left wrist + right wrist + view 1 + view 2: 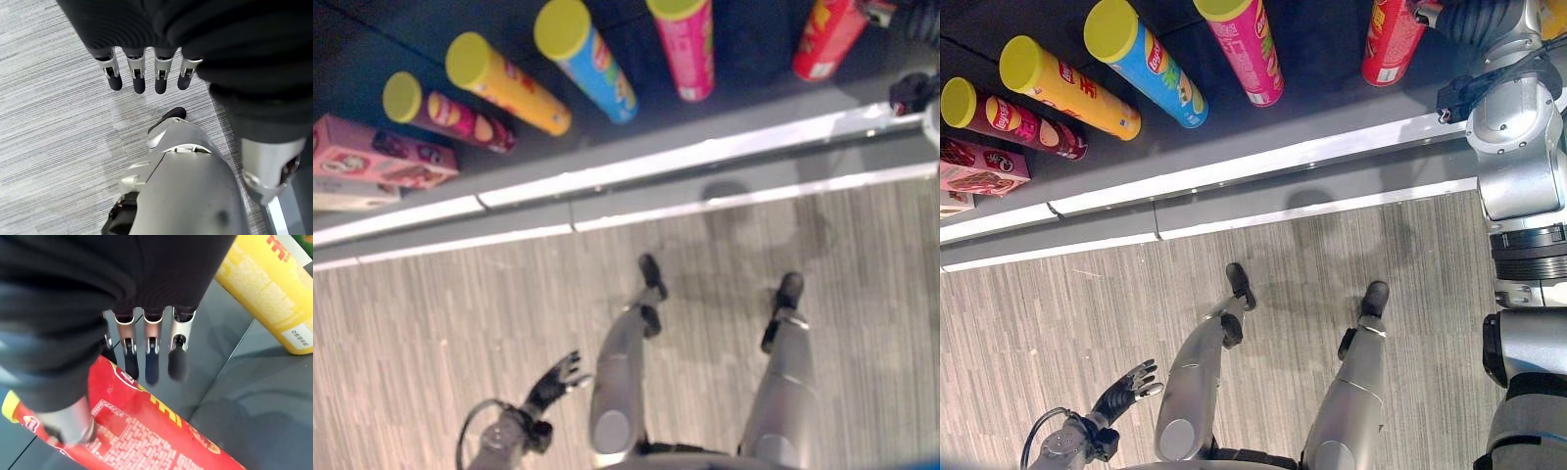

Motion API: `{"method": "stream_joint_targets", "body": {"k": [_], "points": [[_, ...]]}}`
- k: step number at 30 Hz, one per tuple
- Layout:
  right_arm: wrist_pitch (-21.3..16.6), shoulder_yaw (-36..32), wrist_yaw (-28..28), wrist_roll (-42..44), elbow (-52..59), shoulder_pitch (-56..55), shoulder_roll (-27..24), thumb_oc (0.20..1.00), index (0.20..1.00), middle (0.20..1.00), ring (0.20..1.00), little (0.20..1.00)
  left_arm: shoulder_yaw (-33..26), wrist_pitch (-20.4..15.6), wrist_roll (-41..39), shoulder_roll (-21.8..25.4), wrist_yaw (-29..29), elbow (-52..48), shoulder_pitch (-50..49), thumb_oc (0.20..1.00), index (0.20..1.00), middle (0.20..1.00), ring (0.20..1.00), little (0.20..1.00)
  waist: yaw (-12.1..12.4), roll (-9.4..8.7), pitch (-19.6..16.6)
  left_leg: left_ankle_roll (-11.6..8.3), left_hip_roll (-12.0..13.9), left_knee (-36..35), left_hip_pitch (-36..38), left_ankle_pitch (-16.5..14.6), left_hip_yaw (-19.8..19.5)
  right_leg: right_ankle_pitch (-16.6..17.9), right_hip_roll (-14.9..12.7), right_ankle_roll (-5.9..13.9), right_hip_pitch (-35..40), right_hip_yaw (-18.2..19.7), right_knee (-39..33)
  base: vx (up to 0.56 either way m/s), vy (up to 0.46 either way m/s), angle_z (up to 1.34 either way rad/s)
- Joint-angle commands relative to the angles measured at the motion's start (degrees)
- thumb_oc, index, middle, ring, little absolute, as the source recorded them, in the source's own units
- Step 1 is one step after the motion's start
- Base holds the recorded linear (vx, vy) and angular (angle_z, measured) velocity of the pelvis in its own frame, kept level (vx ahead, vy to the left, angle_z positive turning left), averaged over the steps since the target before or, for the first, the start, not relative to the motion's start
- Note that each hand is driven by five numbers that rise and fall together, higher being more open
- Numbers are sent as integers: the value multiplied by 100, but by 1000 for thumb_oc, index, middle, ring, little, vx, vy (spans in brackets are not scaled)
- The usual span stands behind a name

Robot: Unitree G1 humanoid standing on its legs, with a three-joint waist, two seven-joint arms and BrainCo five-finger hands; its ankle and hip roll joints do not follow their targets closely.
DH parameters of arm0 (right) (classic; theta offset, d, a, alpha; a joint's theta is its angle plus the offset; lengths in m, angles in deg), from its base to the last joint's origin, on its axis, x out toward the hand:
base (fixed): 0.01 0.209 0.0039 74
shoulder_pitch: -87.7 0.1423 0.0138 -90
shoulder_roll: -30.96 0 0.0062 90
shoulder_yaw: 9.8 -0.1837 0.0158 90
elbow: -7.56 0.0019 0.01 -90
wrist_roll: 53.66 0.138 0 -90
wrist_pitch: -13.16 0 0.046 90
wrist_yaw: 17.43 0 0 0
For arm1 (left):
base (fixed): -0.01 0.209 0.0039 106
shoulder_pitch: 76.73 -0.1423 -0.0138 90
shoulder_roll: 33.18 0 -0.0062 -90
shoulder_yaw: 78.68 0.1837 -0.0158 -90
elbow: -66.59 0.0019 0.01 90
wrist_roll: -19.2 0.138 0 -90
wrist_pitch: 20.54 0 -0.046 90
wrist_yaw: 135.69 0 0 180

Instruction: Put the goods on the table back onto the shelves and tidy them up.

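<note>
Several crisp tubes stand on the dark shelf [1332,98]: maroon [1013,122], orange [1067,88], blue [1146,69], pink [1244,49] and, at the far right, red [1391,39]. My right arm reaches in from the right to the red tube [146,431]. My right hand [151,357] is open, its straight fingers lying just over the tube's side and its thumb beside the tube. My left hand [1126,392] hangs low over the floor at the lower left, open, holding nothing, with its fingers [137,73] relaxed.
A pink box [979,166] lies at the shelf's left end, on a pale box [948,204]. A yellow tube [274,289] stands close beyond the red one. A grey rail [1263,162] edges the shelf above the striped floor [1038,313].
</note>
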Motion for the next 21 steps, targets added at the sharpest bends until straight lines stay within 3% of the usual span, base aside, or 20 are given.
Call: {"method": "stream_joint_targets", "body": {"k": [1,6,14,18,21], "points": [[-257,-75,-218,54,-36,122,-73,1000,1000,1000,1000,1000,352,-55,-124,450,56,-15,-391,1000,1000,1000,1000,1000,111,-136,-411,-1145,872,652,422,-600,-471,938,-56,258,-83,584,-903,0,0,0],[-329,-280,-469,-3,291,101,-119,1000,1000,1000,1000,1000,353,-63,-120,437,46,-22,-394,1000,1000,1000,1000,1000,75,-145,-400,-1150,862,629,489,-606,-445,935,-55,270,-42,592,-912,0,0,0],[-670,-1160,-748,-352,2292,-752,-378,1000,1000,1000,1000,1000,155,-92,-80,293,24,193,-346,1000,1000,1000,1000,1000,-172,-409,-459,-1199,885,505,846,-620,-370,931,31,283,298,562,-1035,14,-5,0],[-990,-2160,-306,332,3409,-2730,128,1000,1000,1000,1000,1000,-88,-164,-43,88,-22,520,-302,1000,1000,1000,1000,1000,-385,-714,-557,-1234,856,201,1323,-536,-272,985,123,291,818,466,-1330,57,-39,2],[-1122,-2546,-42,1225,3754,-4243,1304,1000,1000,1000,1000,1000,-282,-216,2,-39,-3,729,-330,1000,1000,1000,1000,1000,-499,-935,-661,-1256,855,-12,1720,-462,-161,1045,167,308,1223,426,-1577,73,-53,-6]]}}
